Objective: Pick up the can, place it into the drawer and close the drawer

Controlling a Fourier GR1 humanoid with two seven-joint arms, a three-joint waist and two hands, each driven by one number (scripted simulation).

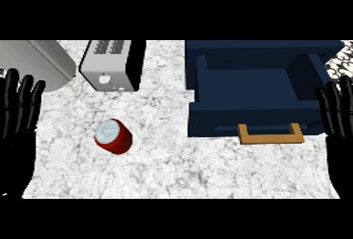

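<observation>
Nearest to us, at the lower edges of the frame, we see our two black hands resting with fingers up: the left hand (17, 109) along the left edge and the right hand (338, 116) along the right edge. Both have their fingers straight and slightly spread, and neither holds or touches anything. Between them stretches the white marbled counter (179, 168), bare across the lower middle of the frame. A little farther up, left of centre, we find the can (113, 136), red with a pale silvery top; it stands upright, well apart from both hands. To the right of centre, at about the same depth, the wooden handle (271, 134) of the drawer juts out toward us from the dark blue front panel. Behind that panel the drawer (207, 88) lies pulled open, its blue interior showing in the upper right of the frame. In the upper left-centre we see a silver toaster (107, 70) with dark slots on top and a black side. At the far upper left corner sits a grey metallic object (41, 60), which we cannot identify further.
</observation>
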